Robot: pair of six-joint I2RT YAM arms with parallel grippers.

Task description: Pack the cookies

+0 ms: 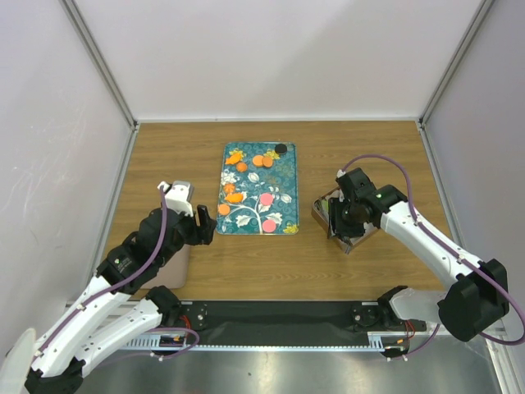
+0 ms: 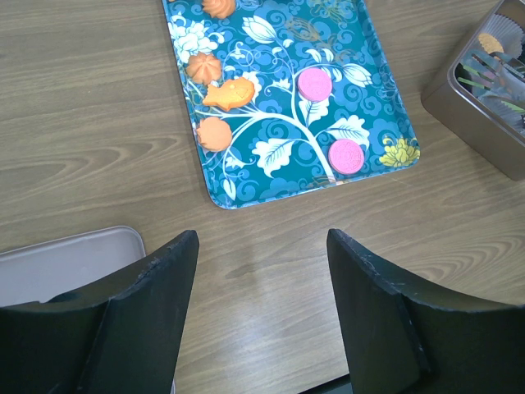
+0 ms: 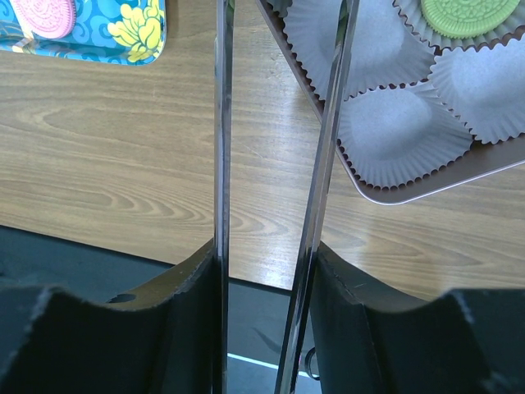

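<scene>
Toward the near-left corner of the tabletop [image 1: 271, 275] a pale lid [image 2: 66, 263] lies flat. Over its right edge hangs the left gripper [image 2: 261, 240], jaws wide and empty, pointed at the near edge of the teal tray [image 1: 283, 176] but short of it. The tray sits mid-table and carries most of the cookies [image 1: 257, 160]. Orange ones lie along its left side and far end, among them a fish-shaped cookie [image 2: 234, 92], and a black cookie [image 1: 280, 148] sits at the far-right corner. Two pink cookies [image 2: 314, 84] lie toward the near-right corner, one almost at the rim (the printed yellow flowers are easy to mistake for more). Right of the tray, near but apart from it, stands the open tin [image 1: 318, 212], lined with white paper cups [image 3: 402, 135]. A green cookie [image 3: 459, 16] sits in one cup, and the cups nearest the wrist camera are bare. The right gripper [image 3: 283, 25] hovers over the tin's tray-side edge, its long thin blades a little apart with nothing between them along the length that shows; their tips run off the top of the wrist view. I judge the packing to be in its early part, at the placing end of one cycle. The next move likely calls for the right arm to rise clear of the tin wall, cross to the tray and pinch a flat disc by its edges, probably a pink one. The tray's raised rim and the cookies' thinness look like the main snags; the left arm stands clear of that path.
</scene>
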